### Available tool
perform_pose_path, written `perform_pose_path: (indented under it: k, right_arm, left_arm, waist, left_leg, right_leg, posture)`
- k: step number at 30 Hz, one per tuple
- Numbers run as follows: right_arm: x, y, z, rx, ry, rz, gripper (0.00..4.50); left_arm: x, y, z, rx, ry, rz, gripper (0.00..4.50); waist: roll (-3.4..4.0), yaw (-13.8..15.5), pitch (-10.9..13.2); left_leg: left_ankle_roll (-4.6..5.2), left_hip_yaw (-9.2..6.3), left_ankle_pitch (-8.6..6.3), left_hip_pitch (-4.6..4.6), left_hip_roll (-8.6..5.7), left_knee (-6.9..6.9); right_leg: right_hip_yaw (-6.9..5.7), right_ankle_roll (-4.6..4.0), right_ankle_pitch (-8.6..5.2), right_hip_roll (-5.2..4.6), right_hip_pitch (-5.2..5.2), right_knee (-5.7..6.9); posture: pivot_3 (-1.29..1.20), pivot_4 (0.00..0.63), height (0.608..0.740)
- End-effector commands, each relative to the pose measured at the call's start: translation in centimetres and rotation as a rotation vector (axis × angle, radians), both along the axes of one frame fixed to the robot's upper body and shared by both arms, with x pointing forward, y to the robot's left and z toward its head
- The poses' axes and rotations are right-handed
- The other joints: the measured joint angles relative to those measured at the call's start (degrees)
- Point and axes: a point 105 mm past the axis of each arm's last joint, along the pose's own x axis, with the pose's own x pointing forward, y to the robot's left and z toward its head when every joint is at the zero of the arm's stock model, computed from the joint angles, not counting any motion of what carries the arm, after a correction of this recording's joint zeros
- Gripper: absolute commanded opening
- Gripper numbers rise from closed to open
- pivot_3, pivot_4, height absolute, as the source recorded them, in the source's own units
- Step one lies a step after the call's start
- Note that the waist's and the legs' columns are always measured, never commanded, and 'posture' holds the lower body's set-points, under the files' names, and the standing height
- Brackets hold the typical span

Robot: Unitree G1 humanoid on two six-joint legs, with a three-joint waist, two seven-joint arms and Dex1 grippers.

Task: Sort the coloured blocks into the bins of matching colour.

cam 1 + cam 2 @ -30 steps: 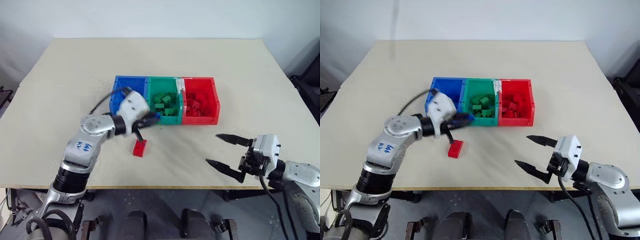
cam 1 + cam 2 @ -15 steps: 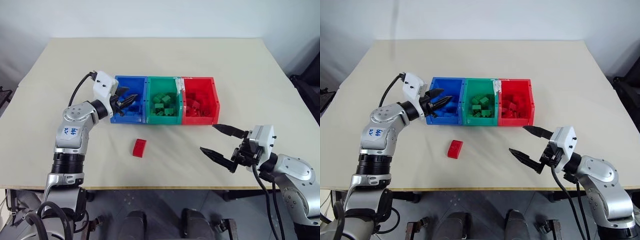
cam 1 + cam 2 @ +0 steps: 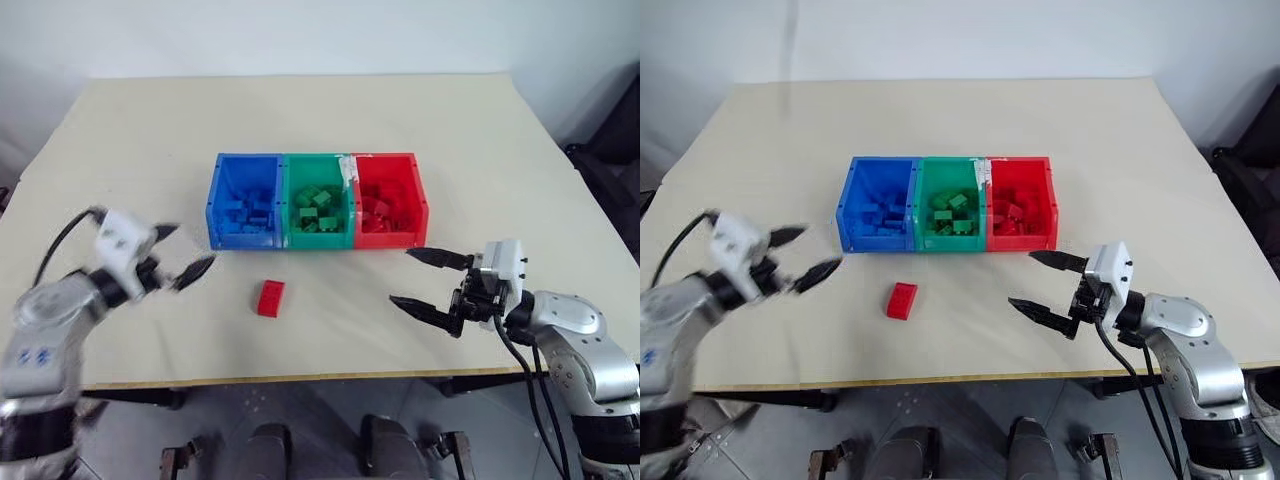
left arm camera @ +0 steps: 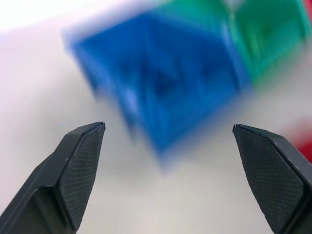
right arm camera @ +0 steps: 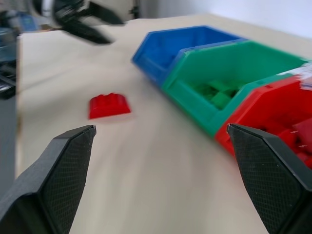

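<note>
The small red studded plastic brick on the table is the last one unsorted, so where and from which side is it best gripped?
Probably from above, across the two long sides of the small red studded plastic brick. It lies flat, studs up, alone on the beige table, apart from the row of bins, so fingers fit on either side. The right end effector is open nearby.

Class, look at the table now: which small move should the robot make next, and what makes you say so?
Probably bring the open left gripper over the small red studded brick. It lies alone on the beige table, in front of the filled bins, and belongs in the red plastic bin.
</note>
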Motion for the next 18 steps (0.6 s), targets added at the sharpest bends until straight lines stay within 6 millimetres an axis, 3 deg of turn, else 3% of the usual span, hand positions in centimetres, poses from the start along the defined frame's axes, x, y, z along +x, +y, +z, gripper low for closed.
perform_pose_path:
  k: [1,3,5,8,12,18]
  right_arm:
    - [-0.4,0.4,-0.1,-0.053,-0.031,0.085,4.50]
    - [-0.1,0.3,-0.2,-0.061,-0.029,0.094,4.50]
    - [0.2,0.3,-0.1,-0.064,-0.032,0.102,4.50]
    - [0.4,0.2,0.1,-0.070,-0.034,0.115,4.50]
    - [0.0,0.1,0.2,-0.084,-0.021,0.140,4.50]
    - [-0.5,0.1,0.3,-0.089,-0.034,0.151,4.50]
  left_arm:
    - [-1.5,1.0,1.1,0.033,-0.023,0.032,4.47]
    - [-2.7,0.2,0.3,-0.004,0.047,-0.010,4.47]
    - [-3.4,-2.4,0.1,-0.058,0.083,-0.086,4.47]
    - [-2.9,-4.5,0.4,-0.111,0.093,-0.079,4.47]
    - [-2.8,-9.7,-0.3,-0.184,0.215,-0.125,4.47]
    - [-0.8,-13.2,-1.7,-0.214,0.271,-0.014,4.47]
  waist:
    - [-0.02,0.86,0.01]
    - [-0.05,1.49,-0.01]
    - [-0.06,1.77,-0.01]
    - [-0.06,1.74,-0.01]
    - [-0.04,1.48,-0.01]
    - [-0.07,1.56,-0.03]
  left_leg:
    - [0.01,-0.05,0.00,-0.01,0.00,0.04]
    - [0.04,-0.05,-0.02,-0.01,-0.02,0.14]
    - [0.05,-0.04,-0.03,-0.01,-0.02,0.17]
    - [0.04,-0.07,-0.03,-0.01,-0.02,0.17]
    - [0.01,-0.06,-0.03,0.00,-0.02,0.13]
    - [-0.01,-0.05,-0.02,0.01,-0.04,0.16]
  right_leg:
    - [-0.04,0.00,0.00,0.00,0.04,0.00]
    - [-0.03,0.01,0.01,-0.01,0.10,0.00]
    - [-0.02,0.01,0.02,-0.02,0.12,0.00]
    - [-0.02,0.00,0.02,-0.02,0.11,0.02]
    - [0.00,-0.01,0.02,-0.02,0.05,0.12]
    - [0.02,0.00,0.02,-0.02,0.05,0.15]
  posture:
    - [0.00,0.150,0.740]
    - [0.00,0.150,0.740]
    - [0.00,0.150,0.740]
    - [0.00,0.150,0.740]
    - [0.00,0.150,0.740]
    - [0.00,0.150,0.740]
